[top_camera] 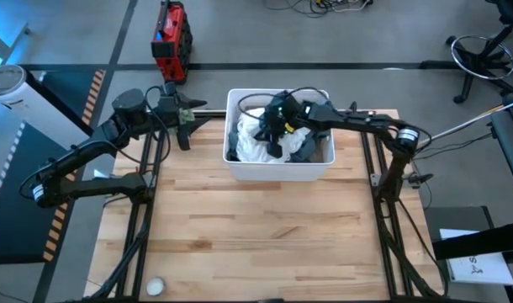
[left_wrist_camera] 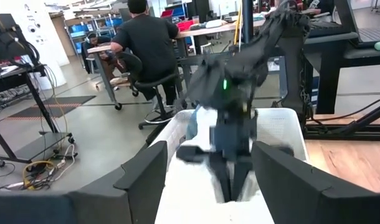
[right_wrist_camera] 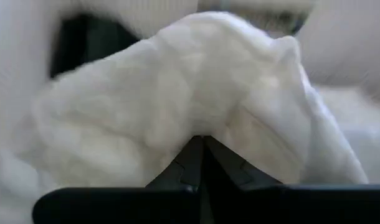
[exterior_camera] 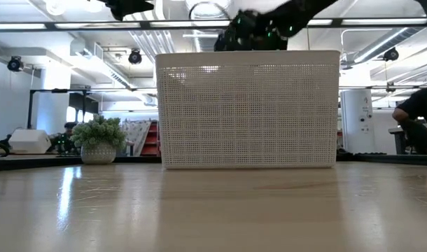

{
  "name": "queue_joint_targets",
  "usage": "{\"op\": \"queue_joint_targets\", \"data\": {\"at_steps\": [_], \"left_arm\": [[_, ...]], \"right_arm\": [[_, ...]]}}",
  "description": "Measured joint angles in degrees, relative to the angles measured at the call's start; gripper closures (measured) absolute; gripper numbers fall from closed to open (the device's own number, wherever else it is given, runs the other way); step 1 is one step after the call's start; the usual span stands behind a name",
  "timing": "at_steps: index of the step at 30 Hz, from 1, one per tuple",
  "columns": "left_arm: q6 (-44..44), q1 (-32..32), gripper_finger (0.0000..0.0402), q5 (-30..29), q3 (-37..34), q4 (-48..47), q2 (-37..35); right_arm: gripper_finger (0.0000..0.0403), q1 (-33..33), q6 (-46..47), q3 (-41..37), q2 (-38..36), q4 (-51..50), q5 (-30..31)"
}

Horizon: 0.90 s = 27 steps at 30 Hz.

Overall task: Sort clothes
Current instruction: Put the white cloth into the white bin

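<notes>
A white plastic bin (top_camera: pixel 231 164) stands at the far middle of the table. In it lie the clothes: a white piece (top_camera: pixel 255 145) and dark grey pieces (top_camera: pixel 311 150). My right gripper (top_camera: pixel 276 143) reaches down into the bin and is shut on the white piece (right_wrist_camera: pixel 177 93). It also shows in the left wrist view (left_wrist_camera: pixel 232 177), pointing down over the bin. My left gripper (top_camera: pixel 186 128) hovers just left of the bin's far left corner, open and empty (left_wrist_camera: pixel 209 180). The plaid shirt is not to be made out. My right gripper pinches a bunched fold of the white piece (right_wrist_camera: pixel 205 127) between its two shut fingers. The fingers come from above, pointing down into the bin. The cloth humps up around the fingertips (right_wrist_camera: pixel 191 163), and the rest of it lies in the bin.
A small green plant in a white pot (exterior_camera: pixel 98 142) shows at the left in the low view. A small white round object (top_camera: pixel 156 286) lies near the table's near left corner. Bare wood (top_camera: pixel 265 236) spreads in front of the bin. A person sits at a desk beyond the table (left_wrist_camera: pixel 143 43).
</notes>
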Motion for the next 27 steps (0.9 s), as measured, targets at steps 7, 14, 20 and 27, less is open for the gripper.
{"op": "queue_joint_targets", "data": {"at_steps": [7, 14, 20, 27], "left_arm": [[0.0, 0.0, 0.0163, 0.0, 0.0, -0.1, 0.0], [0.0, 0.0, 0.0158, 0.0, 0.0, -0.4, -0.3], [0.0, 0.0, 0.0169, 0.0, 0.0, -1.1, -1.4], [0.2, 0.0, 0.018, -0.3, 0.0, -1.3, -3.0]], "right_arm": [[0.0403, 0.0, 0.3, 4.9, -8.2, -8.4, 0.7], [0.0403, -0.3, -1.4, 5.7, -17.6, -19.7, 15.3], [0.0403, -1.2, 3.7, 3.9, -20.4, -29.9, 28.4], [0.0403, -2.0, 9.0, -2.8, -19.6, -32.6, 31.2]]}}
